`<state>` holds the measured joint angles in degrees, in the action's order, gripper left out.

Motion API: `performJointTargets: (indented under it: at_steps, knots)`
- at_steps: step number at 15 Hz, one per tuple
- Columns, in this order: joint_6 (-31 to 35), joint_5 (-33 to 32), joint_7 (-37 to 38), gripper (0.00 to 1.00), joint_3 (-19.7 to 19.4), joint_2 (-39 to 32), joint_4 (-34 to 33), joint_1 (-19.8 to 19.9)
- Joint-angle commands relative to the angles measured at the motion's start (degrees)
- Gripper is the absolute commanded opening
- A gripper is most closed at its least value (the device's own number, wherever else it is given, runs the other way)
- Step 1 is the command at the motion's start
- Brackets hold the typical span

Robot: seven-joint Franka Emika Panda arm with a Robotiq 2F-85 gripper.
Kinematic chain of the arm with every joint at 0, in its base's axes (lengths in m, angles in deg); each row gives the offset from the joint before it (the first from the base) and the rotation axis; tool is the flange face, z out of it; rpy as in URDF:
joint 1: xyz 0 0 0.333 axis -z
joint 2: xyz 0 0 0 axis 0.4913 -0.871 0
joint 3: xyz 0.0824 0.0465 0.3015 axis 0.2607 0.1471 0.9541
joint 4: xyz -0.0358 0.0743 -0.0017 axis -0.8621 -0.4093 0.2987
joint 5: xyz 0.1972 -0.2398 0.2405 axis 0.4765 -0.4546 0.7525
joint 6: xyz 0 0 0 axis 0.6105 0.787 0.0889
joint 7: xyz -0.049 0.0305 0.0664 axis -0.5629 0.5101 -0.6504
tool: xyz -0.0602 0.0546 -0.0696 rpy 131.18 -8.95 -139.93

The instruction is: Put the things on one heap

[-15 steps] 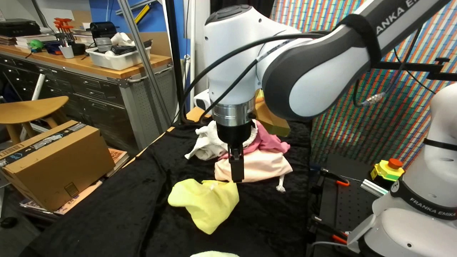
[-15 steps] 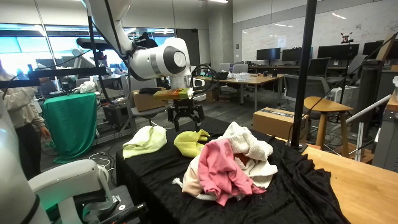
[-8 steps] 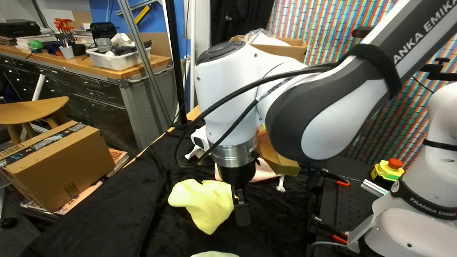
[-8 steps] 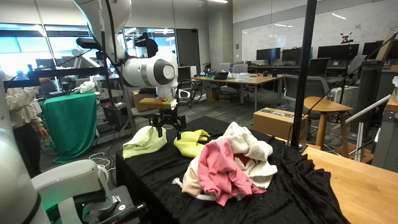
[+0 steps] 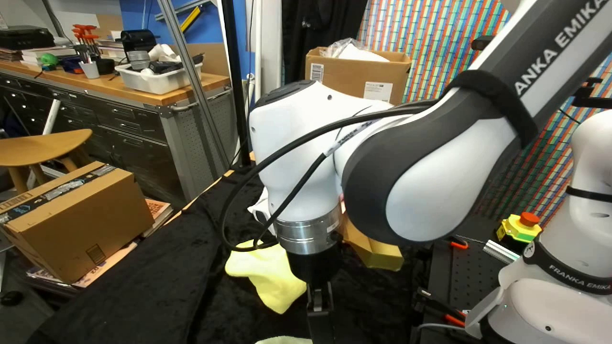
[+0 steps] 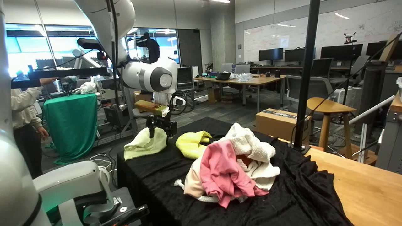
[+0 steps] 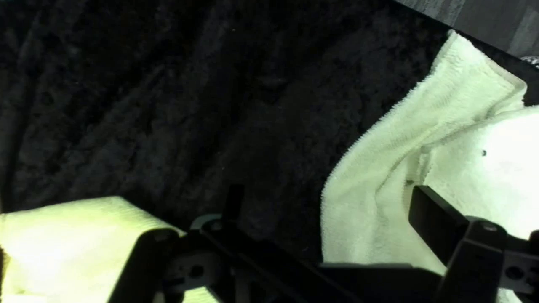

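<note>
The heap [image 6: 221, 169] of pink, peach and white cloths, with a white rope end at its side, lies on the black-covered table; the arm hides most of it in an exterior view. A yellow cloth [image 6: 190, 146] lies beside the heap, also partly visible in the wrist view [image 7: 76, 248]. Farther off, a pale yellow-green cloth [image 6: 143, 146] lies near the table edge. My gripper [image 6: 160, 136] hangs at that pale cloth's side. In the wrist view the gripper [image 7: 330, 202] is open: one finger is over the pale cloth [image 7: 370, 202], the other over black fabric. Nothing is held.
A cardboard piece [image 6: 152, 106] is fixed to the wrist. A black pole [image 6: 303, 94] rises at the table's far side, by the bare wooden edge [image 6: 361, 188]. A brown cardboard box [image 5: 81, 220] stands off the table. A second robot arm [image 5: 550, 286] is nearby.
The gripper has come down and moved away from the heap, past the yellow cloth to the pale one, turning somewhat. Its jaws have stayed open. The cloths have not moved.
</note>
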<state>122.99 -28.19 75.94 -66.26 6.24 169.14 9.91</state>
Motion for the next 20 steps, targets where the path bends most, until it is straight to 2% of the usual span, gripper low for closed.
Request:
performJointTargets:
  at_steps: [1,6,10,20]
  knots:
    - [0.9,4.8,0.2,1.0,0.9,-2.6,-2.7,-0.4]
    - [2.0,13.6,-2.4,1.0,2.5,-5.0,-4.4,0.2]
    - [2.0,17.8,-2.7,1.0,3.3,-6.4,-5.6,-0.1]
    - [6.4,16.9,0.4,1.0,3.2,-12.4,-7.8,-2.6]
